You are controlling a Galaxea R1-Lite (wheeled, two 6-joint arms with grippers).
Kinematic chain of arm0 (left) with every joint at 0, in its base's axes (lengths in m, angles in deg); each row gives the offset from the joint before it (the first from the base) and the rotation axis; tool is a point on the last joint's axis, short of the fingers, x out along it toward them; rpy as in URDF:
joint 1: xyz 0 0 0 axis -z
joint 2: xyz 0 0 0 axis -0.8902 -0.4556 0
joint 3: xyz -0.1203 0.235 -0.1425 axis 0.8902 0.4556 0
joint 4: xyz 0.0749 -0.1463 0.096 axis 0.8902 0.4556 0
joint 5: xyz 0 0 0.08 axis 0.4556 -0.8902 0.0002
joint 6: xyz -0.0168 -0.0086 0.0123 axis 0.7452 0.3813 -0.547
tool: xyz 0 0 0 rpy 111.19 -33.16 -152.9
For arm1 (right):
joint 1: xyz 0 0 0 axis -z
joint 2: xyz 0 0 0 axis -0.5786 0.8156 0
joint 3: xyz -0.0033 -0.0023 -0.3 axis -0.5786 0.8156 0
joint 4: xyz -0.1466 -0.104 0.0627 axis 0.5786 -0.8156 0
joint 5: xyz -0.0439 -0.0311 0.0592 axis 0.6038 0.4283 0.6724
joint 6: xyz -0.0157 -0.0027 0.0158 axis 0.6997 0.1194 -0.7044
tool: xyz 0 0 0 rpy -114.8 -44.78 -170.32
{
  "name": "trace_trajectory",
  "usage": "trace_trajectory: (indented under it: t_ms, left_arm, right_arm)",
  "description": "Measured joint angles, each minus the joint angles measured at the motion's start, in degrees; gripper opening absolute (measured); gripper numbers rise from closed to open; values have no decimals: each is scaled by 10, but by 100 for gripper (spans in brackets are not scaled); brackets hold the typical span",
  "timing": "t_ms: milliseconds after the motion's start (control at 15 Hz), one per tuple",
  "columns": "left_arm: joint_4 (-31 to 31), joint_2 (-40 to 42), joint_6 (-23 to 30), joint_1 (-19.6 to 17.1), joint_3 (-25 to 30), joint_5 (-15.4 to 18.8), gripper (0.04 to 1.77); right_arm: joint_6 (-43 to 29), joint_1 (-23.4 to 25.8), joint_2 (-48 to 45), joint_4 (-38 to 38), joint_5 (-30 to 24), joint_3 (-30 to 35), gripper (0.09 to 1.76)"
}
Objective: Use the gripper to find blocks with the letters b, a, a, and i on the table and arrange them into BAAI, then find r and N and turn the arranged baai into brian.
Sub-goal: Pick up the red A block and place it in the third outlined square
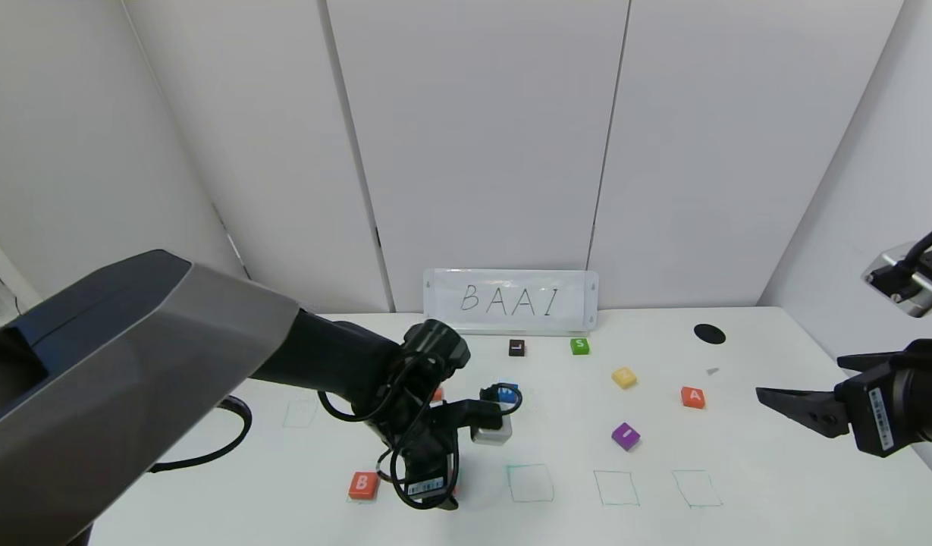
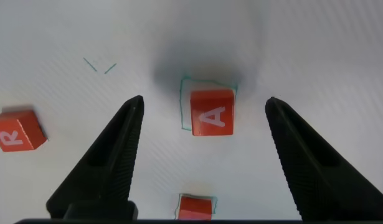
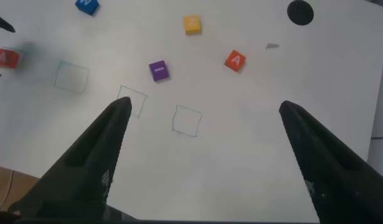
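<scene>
The white desk (image 1: 739, 455) stands against pale wall panels, with a whiteboard sign (image 1: 511, 301) reading BAAI propped at its far edge. Thin green square outlines are drawn along the near side, and a black spot (image 1: 709, 333) lies far right.

The left claw (image 2: 203, 118) hangs over the near left of the desk, fingers spread wide apart and holding nothing. Directly beneath it an orange-red A block (image 2: 212, 112) lies in a green outline (image 2: 185, 102), clear of both fingers. The B block (image 1: 363, 485) sits just left of it, also on the near row. The R block (image 2: 15, 130) lies a little farther back, largely hidden behind the arm in the head view.

The second A block (image 1: 692, 396) is right of centre, and the purple I block (image 1: 625, 436) lies nearer and to its left; both are outside the outlines. Three outlines to the right of the claw hold nothing.

Other blocks are scattered farther back: yellow (image 1: 623, 377), green S (image 1: 579, 346), black L (image 1: 516, 347) and blue (image 1: 507, 392).

The right claw (image 3: 203, 124) hovers above the right edge, fingers apart, gripping nothing.
</scene>
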Motion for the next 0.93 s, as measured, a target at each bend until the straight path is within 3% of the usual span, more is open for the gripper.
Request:
trace_trajectory:
  t_ms: [133,600,733,933]
  left_arm:
    - [-1,24,81,2,7,3,148]
    - [-14,110,493,54,44,-11,162]
    - [-22,144,554,58,68,-35,164]
    - [-22,194,638,52,97,-119,167]
  right_arm:
    - [-1,0,1,0,0,0,171]
    - [-6,8,-1,-1,4,-5,171]
    - [-7,18,-2,0,12,-6,171]
    - [-16,43,1,-5,15,0,171]
